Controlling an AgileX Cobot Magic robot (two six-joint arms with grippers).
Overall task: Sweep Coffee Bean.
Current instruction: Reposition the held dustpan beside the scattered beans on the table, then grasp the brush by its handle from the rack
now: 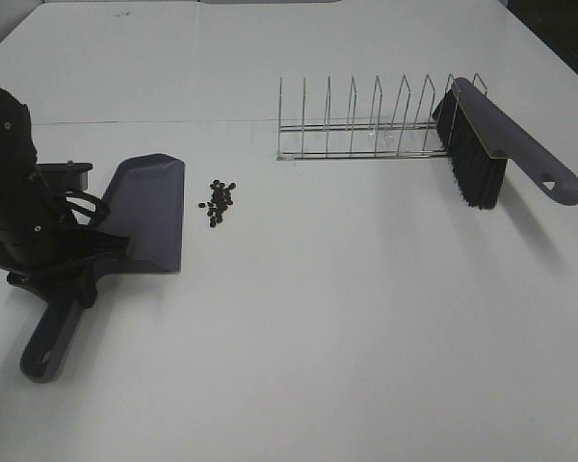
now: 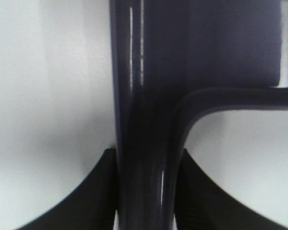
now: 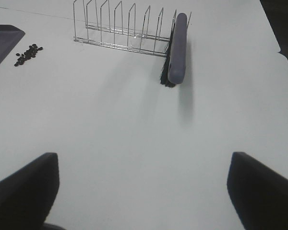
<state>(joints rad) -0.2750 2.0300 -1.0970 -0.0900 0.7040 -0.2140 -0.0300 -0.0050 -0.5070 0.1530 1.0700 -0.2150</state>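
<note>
Beans first: the coffee bean (image 1: 220,202) cluster lies on the white table (image 1: 366,337), just beside the front lip of the grey dustpan (image 1: 149,207) and apart from it. In the exterior view the left gripper (image 1: 69,274) sits on the dustpan handle. Only the left wrist view shows both fingers (image 2: 93,196) pressed against the handle's sides, jaws closed on it. The beans lie beyond the pan mouth, well apart from those jaws. The right gripper (image 3: 144,191) appears only in its own wrist view, jaws wide apart, gripping nothing, far from the beans. The brush (image 1: 506,144) leans at the end of the wire rack (image 1: 366,125).
</note>
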